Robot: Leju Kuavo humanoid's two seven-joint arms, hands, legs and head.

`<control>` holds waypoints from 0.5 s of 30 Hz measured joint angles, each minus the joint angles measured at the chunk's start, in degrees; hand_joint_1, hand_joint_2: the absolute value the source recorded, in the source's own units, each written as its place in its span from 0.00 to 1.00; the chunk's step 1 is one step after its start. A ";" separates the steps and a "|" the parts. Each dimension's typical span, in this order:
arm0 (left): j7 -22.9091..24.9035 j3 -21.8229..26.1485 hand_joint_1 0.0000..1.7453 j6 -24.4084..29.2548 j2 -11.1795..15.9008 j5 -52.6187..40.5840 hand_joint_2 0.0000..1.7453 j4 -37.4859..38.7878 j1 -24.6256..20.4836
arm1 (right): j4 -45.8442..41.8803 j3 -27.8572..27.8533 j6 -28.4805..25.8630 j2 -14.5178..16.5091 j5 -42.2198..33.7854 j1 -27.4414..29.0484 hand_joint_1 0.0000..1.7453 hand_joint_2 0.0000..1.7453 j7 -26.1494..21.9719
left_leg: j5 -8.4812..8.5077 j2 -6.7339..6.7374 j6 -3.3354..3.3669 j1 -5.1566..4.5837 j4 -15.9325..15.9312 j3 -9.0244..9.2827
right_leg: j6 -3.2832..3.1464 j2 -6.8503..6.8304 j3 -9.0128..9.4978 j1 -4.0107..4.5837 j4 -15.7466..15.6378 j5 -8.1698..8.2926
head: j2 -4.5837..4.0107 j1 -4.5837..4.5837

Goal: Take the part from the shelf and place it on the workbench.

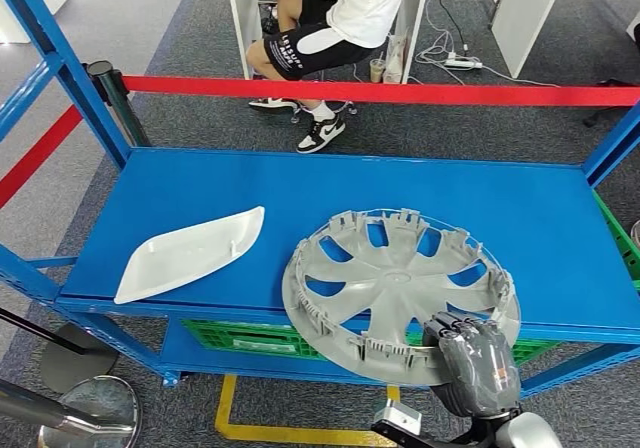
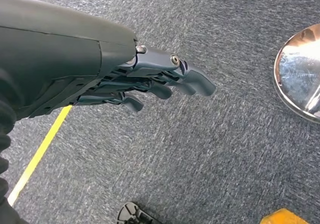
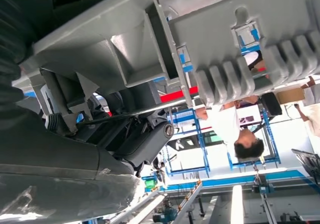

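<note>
The part, a grey wheel cover [image 1: 400,293], is lying round and flat on the blue shelf [image 1: 189,183], its near rim hanging out past the shelf's front edge. It is showing broad spokes fanning from a solid centre, blue shelf visible through the gaps, and small clips standing all round its rim.

Going left to right in the head view: a chrome post base [image 1: 98,403] is standing on the grey carpet at the lower left. A white curved plastic panel [image 1: 189,253] is lying on the shelf's left half, apart from the wheel cover. Beyond a red barrier tape [image 1: 377,93], a person [image 1: 340,28] is sitting at a white desk.

The right hand [image 1: 472,363] is gripping the cover's near rim. In its wrist view, the left hand [image 2: 158,81] is hanging over the carpet, fingers loosely curled and holding nothing.
</note>
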 joint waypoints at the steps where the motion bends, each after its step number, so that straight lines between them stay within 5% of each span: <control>1: -0.01 0.00 0.00 -0.01 -0.01 0.00 1.00 0.00 0.00 | 0.00 0.00 0.02 0.04 0.06 0.02 1.00 1.00 0.00 | 0.00 0.00 0.00 0.00 0.00 0.00 | 0.00 0.00 0.00 0.00 0.00 0.00 | 0.00 0.00; 15: -1.92 -0.10 0.00 -4.21 -0.03 -0.73 1.00 0.00 0.10 | -0.30 -0.02 -3.22 1.35 0.76 0.45 1.00 1.00 -1.07 | 0.00 0.00 0.00 0.00 0.00 -0.02 | 0.00 0.00 -0.02 0.00 0.00 0.00 | 0.00 0.01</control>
